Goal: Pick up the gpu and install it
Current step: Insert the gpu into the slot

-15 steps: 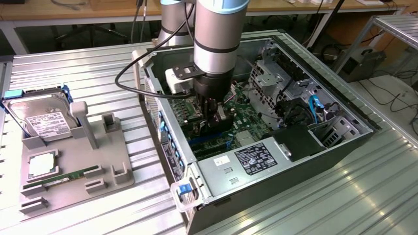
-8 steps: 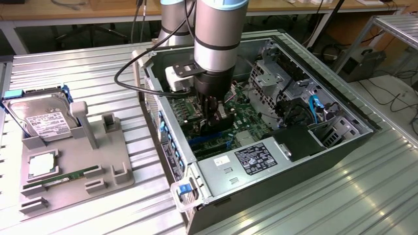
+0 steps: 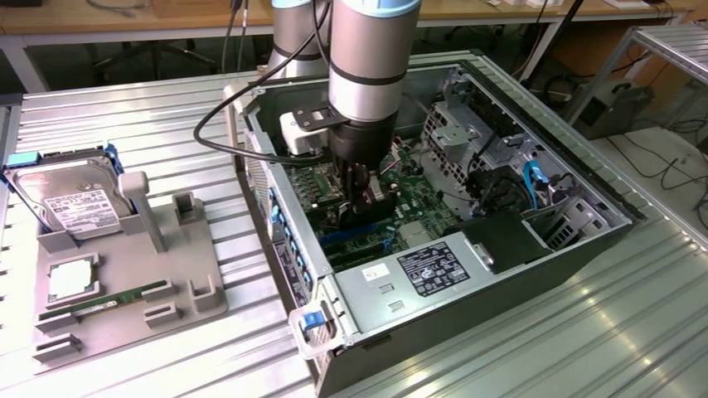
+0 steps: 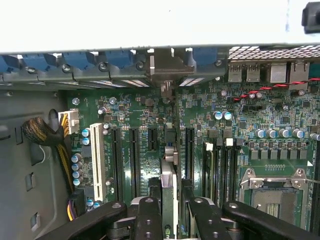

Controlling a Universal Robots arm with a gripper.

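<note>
In the exterior view, the gripper was lowered deep inside the open computer case, over the green motherboard. A dark slab hung upright between its fingers, reaching down toward the board; I judged this to be the gpu. On the metal table, toward the exterior view's left, a grey fixture tray carried the silver hard drive and a narrow green memory stick, both well apart from the case.

In the wrist view, the two black fingers stood a little apart, pinching the gpu edge-on between them. Its silvery bracket sat up against the rear wall of the case, among the blue slot clips. The card ran in line with the dark expansion slots, well away from the white slot. Whether its lower edge had already entered a slot could not be told, since the card hid the connector.

The step in hand appeared to be the installation itself: the card was picked up and brought to the board. The next move would call for a straight downward press, with the card kept upright and the bracket aligned with its opening in the rear wall.
</note>
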